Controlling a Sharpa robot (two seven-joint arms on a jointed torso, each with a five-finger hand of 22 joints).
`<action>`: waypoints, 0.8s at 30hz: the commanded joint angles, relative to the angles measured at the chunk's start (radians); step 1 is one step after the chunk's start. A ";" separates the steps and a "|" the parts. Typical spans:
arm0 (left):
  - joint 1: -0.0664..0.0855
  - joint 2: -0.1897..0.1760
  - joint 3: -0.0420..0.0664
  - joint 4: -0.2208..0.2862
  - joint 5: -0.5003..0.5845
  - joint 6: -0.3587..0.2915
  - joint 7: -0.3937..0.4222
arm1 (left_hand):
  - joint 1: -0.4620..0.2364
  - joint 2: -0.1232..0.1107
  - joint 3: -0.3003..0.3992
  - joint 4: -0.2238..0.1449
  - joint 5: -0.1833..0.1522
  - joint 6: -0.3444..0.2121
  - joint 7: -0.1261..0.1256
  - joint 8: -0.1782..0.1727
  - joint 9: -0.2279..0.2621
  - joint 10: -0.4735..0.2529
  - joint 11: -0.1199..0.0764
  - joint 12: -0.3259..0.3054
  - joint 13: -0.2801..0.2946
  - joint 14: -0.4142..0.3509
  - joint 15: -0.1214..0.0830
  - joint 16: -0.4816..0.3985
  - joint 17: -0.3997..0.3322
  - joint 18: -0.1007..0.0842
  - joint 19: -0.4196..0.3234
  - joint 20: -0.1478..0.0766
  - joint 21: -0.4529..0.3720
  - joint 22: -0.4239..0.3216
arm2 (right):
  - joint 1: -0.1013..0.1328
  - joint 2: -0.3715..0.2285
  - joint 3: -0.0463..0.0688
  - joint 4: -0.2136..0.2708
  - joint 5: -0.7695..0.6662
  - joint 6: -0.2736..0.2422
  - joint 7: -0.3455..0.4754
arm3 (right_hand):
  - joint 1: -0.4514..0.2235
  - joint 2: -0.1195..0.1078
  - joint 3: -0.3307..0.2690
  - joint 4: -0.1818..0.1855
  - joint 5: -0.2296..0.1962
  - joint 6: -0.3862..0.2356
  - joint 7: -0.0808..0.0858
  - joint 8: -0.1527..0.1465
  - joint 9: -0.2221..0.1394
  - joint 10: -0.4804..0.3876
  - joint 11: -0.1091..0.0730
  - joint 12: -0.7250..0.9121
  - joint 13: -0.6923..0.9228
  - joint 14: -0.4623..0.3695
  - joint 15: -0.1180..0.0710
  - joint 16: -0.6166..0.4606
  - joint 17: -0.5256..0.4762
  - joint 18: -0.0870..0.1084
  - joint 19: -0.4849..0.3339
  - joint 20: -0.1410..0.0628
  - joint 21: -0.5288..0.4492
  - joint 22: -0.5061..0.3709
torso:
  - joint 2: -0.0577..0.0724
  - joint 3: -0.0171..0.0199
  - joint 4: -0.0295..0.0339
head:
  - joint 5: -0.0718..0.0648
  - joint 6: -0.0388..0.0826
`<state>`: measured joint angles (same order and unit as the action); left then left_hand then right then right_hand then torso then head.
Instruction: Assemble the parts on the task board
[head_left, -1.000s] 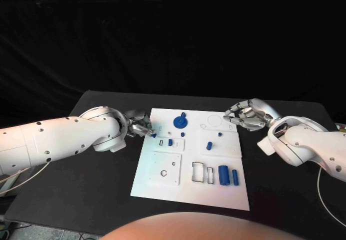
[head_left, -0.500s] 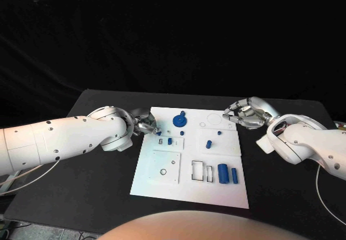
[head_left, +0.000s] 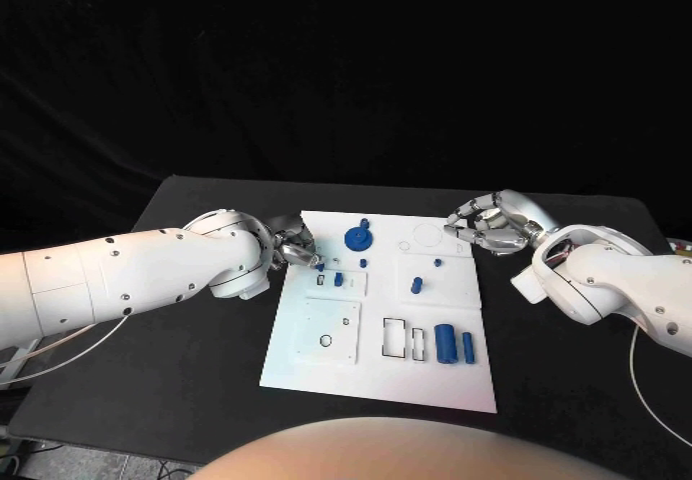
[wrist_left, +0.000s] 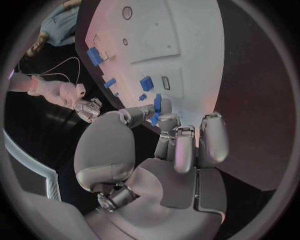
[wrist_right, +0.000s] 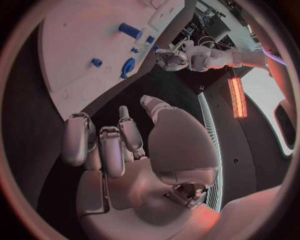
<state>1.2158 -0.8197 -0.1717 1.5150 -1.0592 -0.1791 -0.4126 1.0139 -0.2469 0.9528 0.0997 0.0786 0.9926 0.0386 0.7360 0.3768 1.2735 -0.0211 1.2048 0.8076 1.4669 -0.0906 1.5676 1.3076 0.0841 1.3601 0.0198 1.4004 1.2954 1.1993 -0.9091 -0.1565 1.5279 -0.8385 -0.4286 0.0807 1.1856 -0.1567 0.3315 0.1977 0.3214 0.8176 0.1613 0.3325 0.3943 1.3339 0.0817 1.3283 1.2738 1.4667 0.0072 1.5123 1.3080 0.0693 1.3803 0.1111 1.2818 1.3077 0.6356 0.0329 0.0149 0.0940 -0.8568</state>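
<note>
Holding a small blue part (wrist_left: 156, 107) pinched in its fingertips, the left robot hand (head_left: 293, 247) has advanced to the task board's (head_left: 361, 360) left edge near the upper slots, suggesting insertion is imminent. The right robot hand (head_left: 490, 226), curled and empty, hovers beside the board's far right corner above the black desk (head_left: 173, 350).

Left hand (head_left: 293, 247): you see it mostly hidden behind its own white arm in the head view; whether the small blue part (wrist_left: 157, 106) at its fingertips is pinched or merely touched cannot be told.
Right hand (head_left: 492, 226): fingers curled inward; the inside of the curl is hidden from you.
Task board (head_left: 378, 370): its left upper edge is covered by the left hand.
Small parts (head_left: 415, 286): some are too small for you to tell their shapes.
</note>
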 joint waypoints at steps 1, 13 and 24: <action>-0.001 0.006 0.000 -0.005 -0.009 0.050 -0.027 | 0.031 0.017 0.099 -0.105 0.007 0.010 -0.013 -0.004 -0.001 0.036 -0.026 0.007 0.005 0.104 -0.006 0.003 0.263 -0.012 0.007 0.000 0.004 0.001 | -0.001 0.000 0.000 0.002 -0.003 0.005 0.005 | -0.001 -0.001 0.000 0.008 0.002 -0.007 -0.001 0.005 -0.002 0.000 -0.005 0.003 -0.001 0.065 -0.004 -0.004 0.091 0.010 0.000 -0.003 -0.006 0.020 | 0.000 -0.0003 0.0000 | -0.001 -0.003; -0.002 0.018 -0.003 -0.019 -0.024 0.072 -0.046 | 0.030 0.022 0.093 -0.100 0.009 0.016 -0.014 -0.003 -0.003 0.044 -0.026 0.016 0.017 0.104 -0.005 0.003 0.263 -0.014 0.012 0.000 0.008 0.006 | -0.001 0.000 0.000 0.002 -0.003 0.004 0.006 | -0.001 -0.001 0.000 0.008 0.002 -0.007 -0.001 0.005 -0.002 0.000 -0.005 0.003 -0.001 0.065 -0.004 -0.004 0.091 0.010 0.000 -0.003 -0.006 0.020 | 0.000 -0.0003 0.0008 | -0.002 -0.006; -0.004 0.024 -0.003 -0.022 -0.034 0.081 -0.048 | 0.030 0.024 0.092 -0.098 0.010 0.018 -0.015 -0.002 -0.003 0.046 -0.027 0.018 0.020 0.104 -0.005 0.003 0.263 -0.014 0.012 0.000 0.008 0.006 | -0.001 0.001 0.000 0.002 -0.003 0.005 0.006 | -0.002 -0.001 -0.001 0.011 0.005 -0.007 -0.001 0.006 -0.002 0.000 -0.005 0.003 -0.002 0.065 -0.004 -0.004 0.089 0.010 0.000 -0.003 -0.006 0.020 | -0.001 -0.0004 0.0007 | -0.001 -0.010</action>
<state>1.2132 -0.7987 -0.1747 1.4920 -1.0817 -0.1203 -0.4557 1.0139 -0.2469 0.9528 0.0996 0.0840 0.9982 0.0334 0.7273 0.3718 1.2874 -0.0218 1.2196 0.8263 1.4684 -0.0889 1.5675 1.3075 0.0841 1.3671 0.0198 1.4039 1.3015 1.1993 -0.9092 -0.1564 1.5286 -0.8382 -0.4289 0.0810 1.1856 -0.1567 0.3298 0.2045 0.3214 0.8176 0.1613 0.3324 0.3935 1.3339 0.0817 1.3283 1.2729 1.4666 0.0072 1.5123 1.3077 0.0693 1.3803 0.1111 1.2818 1.3074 0.6352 0.0324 0.0154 0.0932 -0.8657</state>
